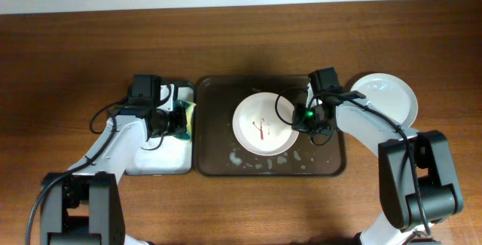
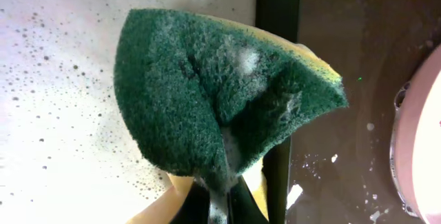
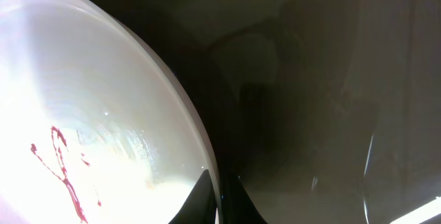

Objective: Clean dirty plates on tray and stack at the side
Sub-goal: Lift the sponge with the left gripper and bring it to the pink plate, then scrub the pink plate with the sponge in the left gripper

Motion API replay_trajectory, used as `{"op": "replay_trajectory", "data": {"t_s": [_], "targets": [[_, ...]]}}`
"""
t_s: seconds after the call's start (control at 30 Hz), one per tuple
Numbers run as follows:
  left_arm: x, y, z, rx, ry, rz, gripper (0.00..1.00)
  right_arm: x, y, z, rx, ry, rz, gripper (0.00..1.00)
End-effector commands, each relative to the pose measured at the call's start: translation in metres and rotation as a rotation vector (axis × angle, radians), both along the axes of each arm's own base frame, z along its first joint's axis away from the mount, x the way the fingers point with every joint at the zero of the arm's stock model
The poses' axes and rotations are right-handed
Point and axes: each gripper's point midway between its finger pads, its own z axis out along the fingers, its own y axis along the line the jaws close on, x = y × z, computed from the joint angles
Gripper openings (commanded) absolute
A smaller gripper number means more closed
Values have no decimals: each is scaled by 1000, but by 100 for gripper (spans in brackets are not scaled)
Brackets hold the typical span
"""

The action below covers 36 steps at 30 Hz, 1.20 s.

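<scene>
Nothing to read here, honestly. No lettering, label, brand name or number is legible in any of the three views. The closest thing to a mark is the red squiggle on the plate (image 1: 252,136) near the middle of the worktop, and that's just a smear, not writing.

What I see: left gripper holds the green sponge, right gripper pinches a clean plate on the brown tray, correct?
Not clean: the plate the right gripper pinches on the brown tray bears a red smear, as the right wrist view shows. The left gripper does hold the green sponge.
</scene>
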Motion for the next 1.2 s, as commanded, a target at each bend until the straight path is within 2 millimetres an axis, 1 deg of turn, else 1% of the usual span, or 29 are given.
{"op": "replay_trajectory", "data": {"t_s": [0.0,0.13,0.23,0.27,0.33,0.37,0.43,0.53,0.67,0.7,0.77,0.87,0.93,1.0,1.07,1.17], "targets": [[12,2,17,6,-49,15,0,-9,-3,-11,-27,35,-1,6],[21,1,45,-1,-127,15,0,-10,-4,-11,-28,43,-1,5],[22,1,60,-8,-169,13,0,-12,-1,-11,-14,49,3,4],[21,-3,67,-29,-184,4,0,-13,1,-10,0,52,6,4],[19,-14,74,-90,-192,-26,0,-13,3,-9,14,54,10,4],[17,-23,77,-138,-184,-36,0,-14,5,-9,21,56,11,4],[14,-33,77,-188,-159,-18,0,-14,7,-9,26,57,14,4],[11,-49,78,-214,-146,-16,0,-17,16,-9,34,60,37,4],[10,-78,82,-228,-174,-91,0,-22,29,-8,41,59,77,4],[10,-86,81,-230,-179,-106,0,-23,32,-8,41,58,84,4],[11,-92,76,-227,-160,-73,1,-24,36,-8,42,57,91,4],[8,-109,61,-253,-102,-37,0,-24,36,-8,41,58,91,4],[6,-125,50,-272,-71,-39,0,-24,36,-8,40,58,91,4],[5,-138,44,-299,-55,-47,0,-24,36,-8,40,57,91,4],[2,-158,34,-345,-22,-50,0,-24,36,-8,40,58,91,4],[-1,-172,24,-363,7,-41,0,-24,36,-8,40,57,91,4]]}}
